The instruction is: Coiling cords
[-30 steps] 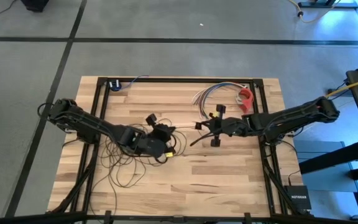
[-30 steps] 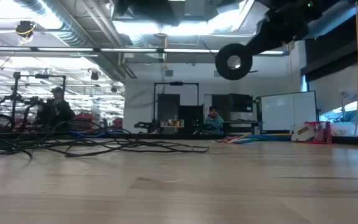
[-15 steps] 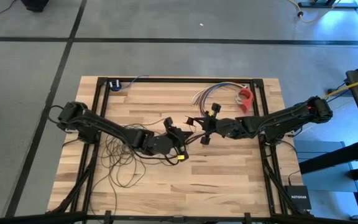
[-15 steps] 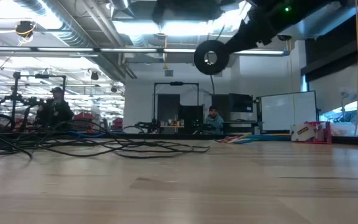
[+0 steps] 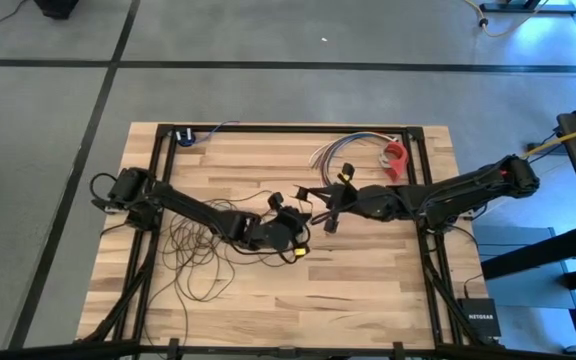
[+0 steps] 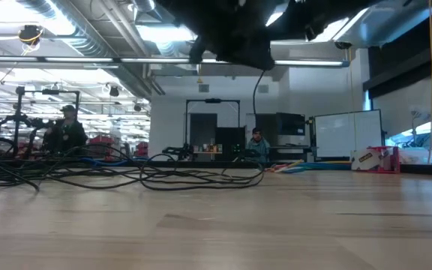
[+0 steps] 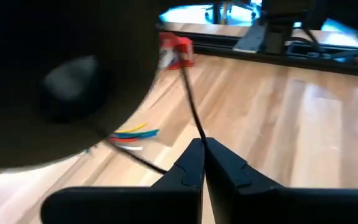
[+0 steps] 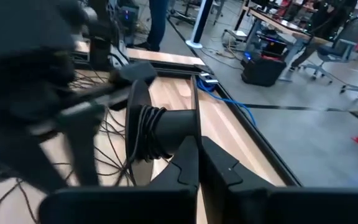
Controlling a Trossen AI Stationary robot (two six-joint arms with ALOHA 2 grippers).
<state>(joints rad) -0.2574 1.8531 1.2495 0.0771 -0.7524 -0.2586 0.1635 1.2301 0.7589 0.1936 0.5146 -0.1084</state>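
cords (image 5: pixel 196 255): light, limp, tangle-prone, we judge | left hand (image 5: pixel 290 218) pinching a strand | right hand (image 5: pixel 313 192) clenched on the black spool's rim | take hold beside the counter (image 5: pixel 368 280) loops

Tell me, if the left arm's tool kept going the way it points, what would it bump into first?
Most likely the right tool, just ahead above mid-table. The left tool, shut on the cord, aims toward it, though depth is hard to judge.

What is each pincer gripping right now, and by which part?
Left pincer pinches a thin strand of the cord. Right pincer is shut on the black spool's rim.
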